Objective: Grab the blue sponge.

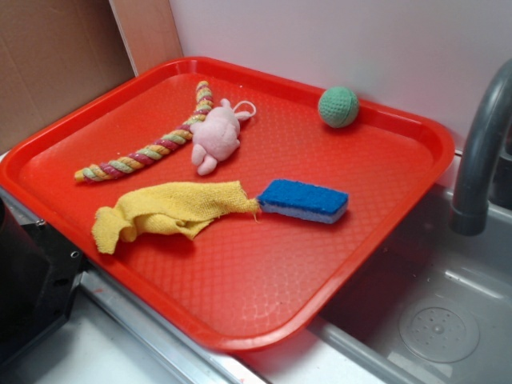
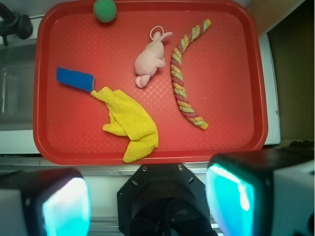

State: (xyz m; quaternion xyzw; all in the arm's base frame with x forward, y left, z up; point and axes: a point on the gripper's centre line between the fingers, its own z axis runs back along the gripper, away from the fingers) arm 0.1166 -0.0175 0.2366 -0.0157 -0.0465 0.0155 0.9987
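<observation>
Red tray (image 1: 404, 200), yellow cloth (image 1: 164, 212), pink plush toy (image 1: 216, 136), striped rope (image 1: 148, 148), green knitted ball (image 1: 338, 106), grey faucet (image 1: 480, 152), sink (image 1: 432, 312)

End effector (image 2: 147, 201) fingertips cropped, blurred.

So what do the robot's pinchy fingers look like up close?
In the wrist view, the gripper has two chunky fingers, one on each side, with dark blocky outer casings and pads that glow bright turquoise. Between them sits a black rounded mount with small screws on its top edge. They look blurry because they are close to the camera. No cables or markings show.
</observation>
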